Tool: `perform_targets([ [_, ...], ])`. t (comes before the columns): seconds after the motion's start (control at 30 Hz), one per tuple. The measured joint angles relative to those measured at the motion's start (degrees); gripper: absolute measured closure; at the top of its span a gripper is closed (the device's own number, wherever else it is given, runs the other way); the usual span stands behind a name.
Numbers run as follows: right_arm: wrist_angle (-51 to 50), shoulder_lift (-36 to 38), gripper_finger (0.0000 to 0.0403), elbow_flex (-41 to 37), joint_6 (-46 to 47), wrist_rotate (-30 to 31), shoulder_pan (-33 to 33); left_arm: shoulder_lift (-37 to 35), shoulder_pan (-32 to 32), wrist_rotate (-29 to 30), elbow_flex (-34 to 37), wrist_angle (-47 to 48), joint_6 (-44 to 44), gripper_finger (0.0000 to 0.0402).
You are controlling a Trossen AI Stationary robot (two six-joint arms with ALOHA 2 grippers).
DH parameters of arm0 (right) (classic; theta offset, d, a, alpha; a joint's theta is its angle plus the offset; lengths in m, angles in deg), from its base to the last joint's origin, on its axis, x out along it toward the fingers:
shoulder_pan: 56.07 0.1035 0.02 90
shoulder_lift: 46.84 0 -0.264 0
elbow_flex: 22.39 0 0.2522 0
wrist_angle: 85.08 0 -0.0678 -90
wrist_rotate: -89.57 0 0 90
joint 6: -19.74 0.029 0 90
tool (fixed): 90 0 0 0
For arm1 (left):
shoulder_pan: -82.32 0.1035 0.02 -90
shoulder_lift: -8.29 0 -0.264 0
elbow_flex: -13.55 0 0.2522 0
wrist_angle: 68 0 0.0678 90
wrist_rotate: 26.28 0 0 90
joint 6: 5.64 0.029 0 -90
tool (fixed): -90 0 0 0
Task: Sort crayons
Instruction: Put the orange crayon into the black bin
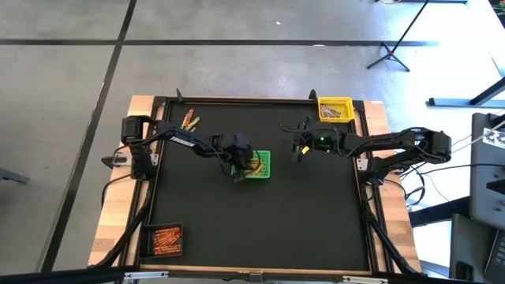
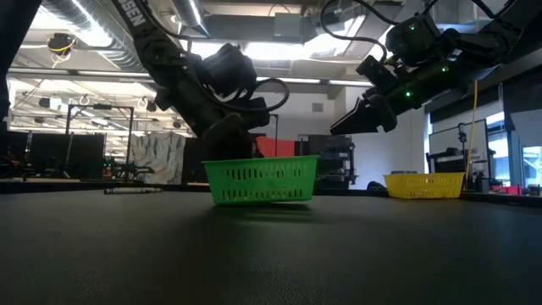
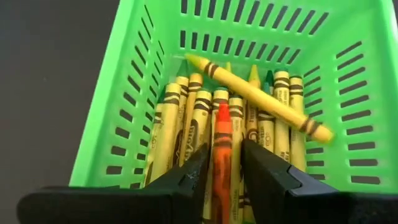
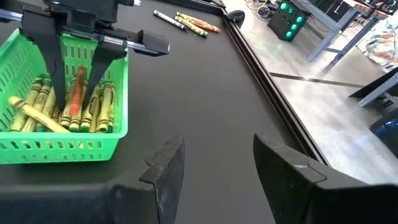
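1. Red-orange crayon (image 3: pixel 222 152): between the open fingers of the left gripper (image 3: pixel 222 163) inside the green basket (image 3: pixel 134 112), which stands near the middle of the tabletop (image 1: pixel 260 213). It lies among yellow and green crayons (image 3: pixel 186 127).
2. Risk: the red-orange crayon seems misplaced here. A pinch near its tip may slip on lifting, dropping it back.
3. Risk: the fingers may drag a neighbouring crayon or tip the light basket.
4. Yellow crayon (image 3: pixel 258 96): lying loose across the pile, it could roll.
5. Right gripper (image 4: pixel 214 165): jaws spread, empty, hovering just beside the green basket, toward the yellow basket (image 1: pixel 334 109) at the far right corner. Both arms are near; collision is possible.
6. Loose crayons (image 1: pixel 190 121): near the far left corner, unsorted.
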Motion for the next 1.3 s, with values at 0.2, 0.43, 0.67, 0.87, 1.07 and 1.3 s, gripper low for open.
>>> perform_targets([
  [0.2,-0.1,0.0,0.0212,0.0,0.0,0.0,0.0,0.3,0.1,-0.2,-0.1,1.1,1.3,0.0317],
  [0.43,-0.1,0.0,0.0212,0.0,0.8,0.0,0.0,0.4,0.1,-0.1,0.1,1.6,2.0,0.0360],
  [0.67,-0.6,0.0,0.0212,0.0,1.4,0.0,0.0,0.5,0.0,0.1,-0.6,1.8,2.4,0.0395],
  [0.87,-1.5,0.0,0.0212,0.0,1.4,0.0,0.0,-1.9,-0.1,0.8,-2.4,6.9,3.2,0.0396],
  [1.07,-1.7,0.0,0.0212,0.0,1.5,0.0,0.0,-5.2,-0.4,3.3,-5.1,12.0,4.0,0.0396],
  [1.3,-1.4,0.0,0.0212,0.0,1.4,0.0,0.0,-7.8,-1.3,3.8,-7.9,19.7,3.4,0.0396],
])
